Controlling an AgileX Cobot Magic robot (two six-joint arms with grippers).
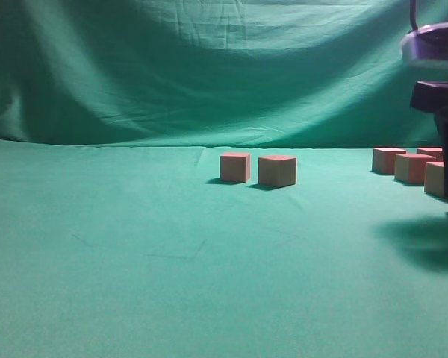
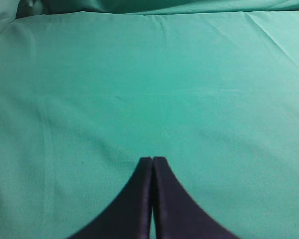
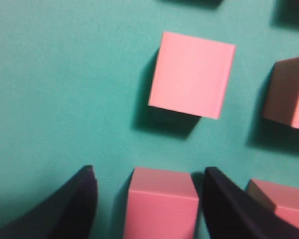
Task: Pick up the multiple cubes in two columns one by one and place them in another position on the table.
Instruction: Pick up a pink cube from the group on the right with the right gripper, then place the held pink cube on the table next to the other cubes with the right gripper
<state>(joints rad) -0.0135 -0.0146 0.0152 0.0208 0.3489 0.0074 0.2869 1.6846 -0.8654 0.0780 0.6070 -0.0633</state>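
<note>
While the right claw (image 3: 145,199) straddles one cube (image 3: 162,204), with a finger (image 3: 74,209) on each side and a gap showing on both, confirm it is centred before the squeeze; contact is not evident, so the claw reads as apart. Keep the right-hand finger clear of the neighbouring cube (image 3: 281,206) just beside it. Only the right wrist view shows this alignment. By contrast, the exterior view shows two cubes (image 1: 258,169) standing well apart from the main group (image 1: 408,162) on the bench (image 1: 172,283). Over bare cloth, the left claw (image 2: 153,162) has its fingers together
</note>
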